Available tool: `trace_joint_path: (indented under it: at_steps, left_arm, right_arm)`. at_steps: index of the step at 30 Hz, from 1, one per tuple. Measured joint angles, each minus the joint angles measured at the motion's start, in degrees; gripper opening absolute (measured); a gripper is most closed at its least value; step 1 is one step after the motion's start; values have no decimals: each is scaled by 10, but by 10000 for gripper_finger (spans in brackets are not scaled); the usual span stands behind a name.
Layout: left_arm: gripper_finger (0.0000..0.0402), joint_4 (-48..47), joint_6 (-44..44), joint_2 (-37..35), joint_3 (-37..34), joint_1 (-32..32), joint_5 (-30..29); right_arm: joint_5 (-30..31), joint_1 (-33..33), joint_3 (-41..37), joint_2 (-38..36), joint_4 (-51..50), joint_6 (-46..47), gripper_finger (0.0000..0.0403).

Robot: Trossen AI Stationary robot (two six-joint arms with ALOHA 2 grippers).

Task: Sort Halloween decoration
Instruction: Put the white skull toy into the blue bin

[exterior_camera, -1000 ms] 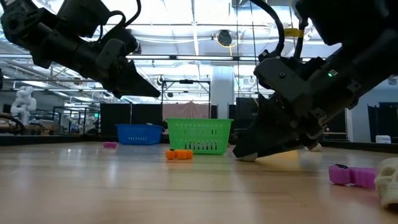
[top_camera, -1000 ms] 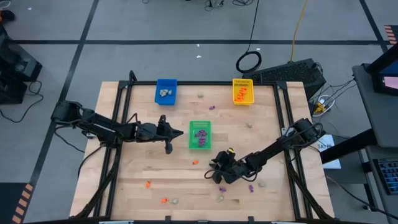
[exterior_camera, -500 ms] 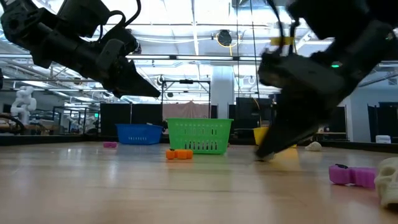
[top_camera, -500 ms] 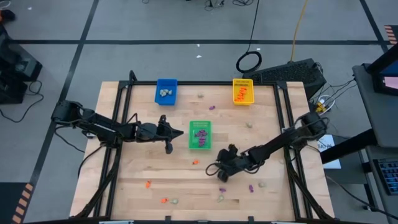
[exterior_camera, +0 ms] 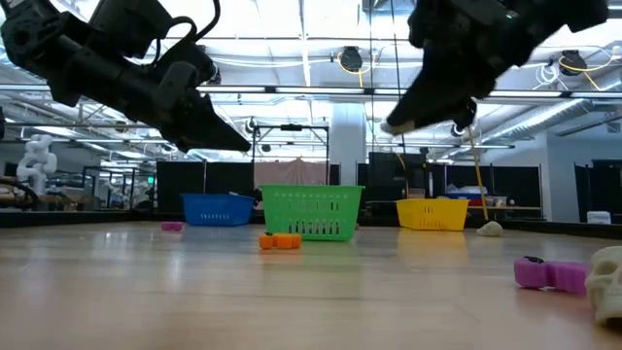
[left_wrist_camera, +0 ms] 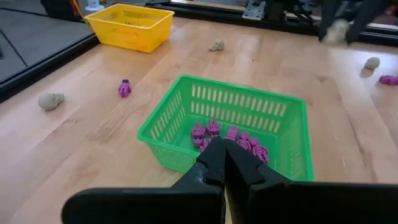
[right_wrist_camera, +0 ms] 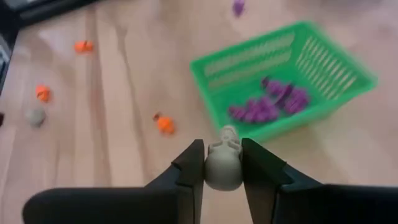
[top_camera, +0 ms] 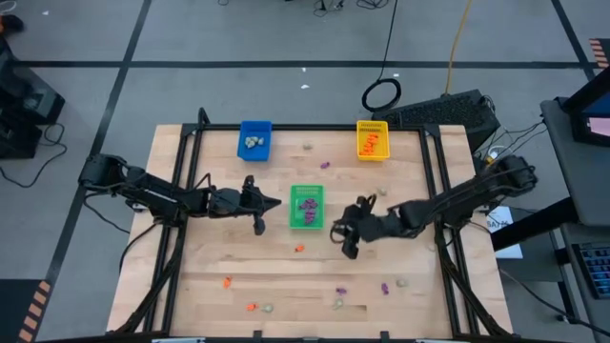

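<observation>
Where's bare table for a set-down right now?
Free: the stretch between the blue tray and the yellow tray, bar two trinkets, and the near-left corner. Crowded: around the green tray, flanked by both grippers, and the near edge's scattered trinkets.

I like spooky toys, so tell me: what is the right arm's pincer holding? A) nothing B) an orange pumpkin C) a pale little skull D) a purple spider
C: the right wrist view shows the right pincer shut on a pale skull, raised off the table beside the green tray.
</observation>
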Motion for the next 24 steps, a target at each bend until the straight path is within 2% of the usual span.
trace_joint_path:
  at_steps: [4, 10, 15, 24]
  left_arm:
    - [0, 30, 2, 2, -12, -7, -6]
    - [0, 180, 12, 2, -87, -15, -24]
    - [0, 244, 13, 1, -130, -15, -28]
    - [0, 260, 18, -2, -152, -15, -38]
  right_arm:
    - [3, -48, 17, -21, -17, -52, 67]
    - [2, -125, 124, 21, -62, -157, 67]
    - [-32, -193, 254, 100, -105, -218, 66]
    - [-121, -287, 484, 285, -148, -277, 66]
